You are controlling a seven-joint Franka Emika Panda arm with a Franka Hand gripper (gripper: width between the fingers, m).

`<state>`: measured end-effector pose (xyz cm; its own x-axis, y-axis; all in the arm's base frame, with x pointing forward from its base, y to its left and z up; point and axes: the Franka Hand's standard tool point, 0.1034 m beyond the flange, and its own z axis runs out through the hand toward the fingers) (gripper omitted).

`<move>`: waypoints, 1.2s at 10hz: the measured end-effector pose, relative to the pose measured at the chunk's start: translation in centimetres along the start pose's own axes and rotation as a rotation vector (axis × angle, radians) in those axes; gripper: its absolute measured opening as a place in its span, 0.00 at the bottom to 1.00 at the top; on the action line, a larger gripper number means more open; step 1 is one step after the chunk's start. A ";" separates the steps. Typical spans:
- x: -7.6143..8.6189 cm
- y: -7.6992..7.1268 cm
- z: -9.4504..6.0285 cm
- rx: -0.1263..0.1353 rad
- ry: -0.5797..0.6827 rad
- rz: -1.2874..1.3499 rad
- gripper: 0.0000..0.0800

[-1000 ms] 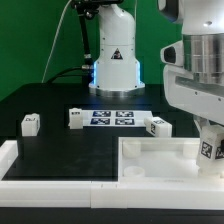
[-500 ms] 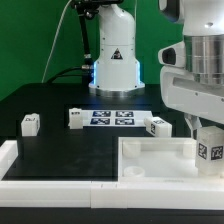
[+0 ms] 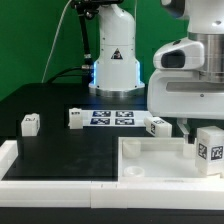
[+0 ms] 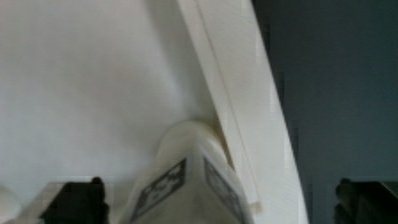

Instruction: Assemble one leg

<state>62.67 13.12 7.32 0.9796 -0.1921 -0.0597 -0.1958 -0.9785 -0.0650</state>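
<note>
Jaws: in the wrist view you see them spread wide, one dark fingertip (image 4: 75, 198) on each side. They grip nothing.
Leg: the leg (image 4: 178, 185) sits between the jaws with a clear gap on both sides, its tag facing the camera at a slant.
Leg, outside view: the same leg (image 3: 210, 149) stands upright just beside the jaws, toward the exterior view's right, tag forward.
Panel: the white panel (image 3: 150, 145) lies under the jaws. Its raised rim (image 4: 231, 90) runs right alongside the leg.
Hard to tell: you cannot see whether the foot of the leg sits in a socket, because the panel's front wall hides it.
Hidden: the leg covers most of the jaws, and only one grey finger (image 3: 186, 127) peeks out.
Cut off: the exterior view's right edge slices through the arm and the panel.
Loose blocks: the near block (image 3: 159, 126), the middle block (image 3: 76, 118) and the far block (image 3: 30, 124) lie on the black worktop (image 3: 50, 145), all well apart from the jaws.
Marker board: the marker board (image 3: 112, 117) lies between the middle and near blocks.
</note>
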 end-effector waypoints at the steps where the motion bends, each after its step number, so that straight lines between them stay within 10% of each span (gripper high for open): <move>1: 0.2 0.1 0.0 0.000 0.007 -0.142 0.81; 6: 0.5 0.7 0.1 0.000 0.014 -0.442 0.81; 9: 0.5 0.7 0.1 0.000 0.014 -0.442 0.42; 12: 0.5 0.7 0.1 0.002 0.014 -0.377 0.37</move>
<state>63.01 12.36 7.17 0.9834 0.1805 -0.0172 0.1785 -0.9805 -0.0816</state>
